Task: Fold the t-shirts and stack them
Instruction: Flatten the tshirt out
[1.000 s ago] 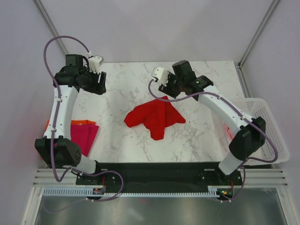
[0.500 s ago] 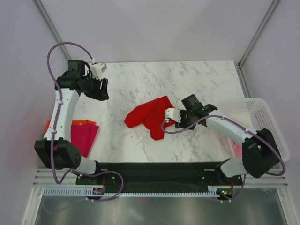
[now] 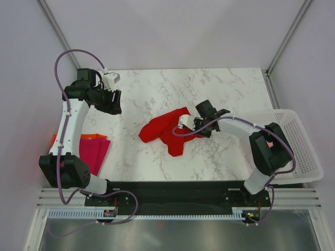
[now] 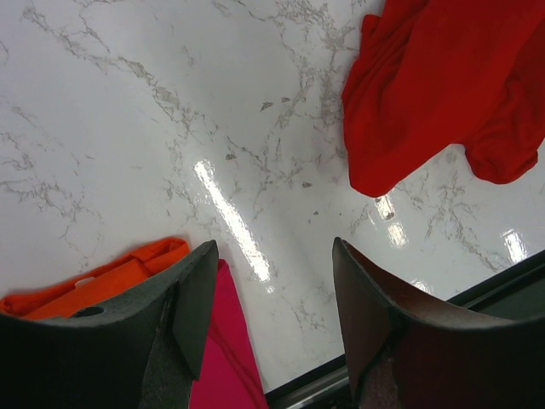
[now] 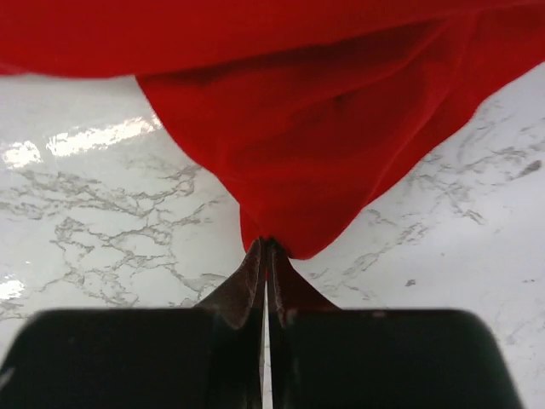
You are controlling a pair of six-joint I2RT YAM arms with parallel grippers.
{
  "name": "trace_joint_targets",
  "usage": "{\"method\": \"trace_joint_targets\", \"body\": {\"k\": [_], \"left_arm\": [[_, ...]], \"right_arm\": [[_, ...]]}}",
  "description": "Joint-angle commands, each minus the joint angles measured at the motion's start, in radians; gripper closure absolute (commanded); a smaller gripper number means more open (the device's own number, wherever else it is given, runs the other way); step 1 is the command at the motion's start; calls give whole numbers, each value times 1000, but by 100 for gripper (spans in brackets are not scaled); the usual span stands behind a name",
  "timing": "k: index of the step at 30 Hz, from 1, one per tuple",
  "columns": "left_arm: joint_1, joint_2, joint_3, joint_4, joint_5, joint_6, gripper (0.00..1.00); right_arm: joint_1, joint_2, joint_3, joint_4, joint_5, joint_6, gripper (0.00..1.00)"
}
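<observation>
Right gripper [image 5: 266, 245] is pinched on the red t-shirt [image 3: 165, 130] at its right corner with a shallow bite: lift slowly and pull right to spread. Left gripper [image 4: 272, 247] hangs far left, jaws apart; bring it to the opposite corner.

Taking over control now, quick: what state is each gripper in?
Left gripper: open, holding nothing.
Right gripper: shut on an edge of the red t-shirt.

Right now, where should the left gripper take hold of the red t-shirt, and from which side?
Grip the red t-shirt at its rounded left end, from the left: it lies free, facing the left gripper; the right gripper pinches the opposite end.
</observation>
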Motion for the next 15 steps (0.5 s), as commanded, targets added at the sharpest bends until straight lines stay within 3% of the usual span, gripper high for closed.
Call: {"method": "trace_joint_targets", "body": {"k": [1,7,11,15], "left_arm": [[-3,3,11,-1,40,36,37],[-3,22,32,8,57,33,37],[-2,39,40,28,63,25,38],[-2,58,75,37,69,17,38]], "right_arm": [[-2,-44,115,-13,-65,27,100],[7,-270,357,-101,-89,-8,100],[11,-308,520,-130,-63,-19,100],[11,-282,609,-38,74,-14,100]]}}
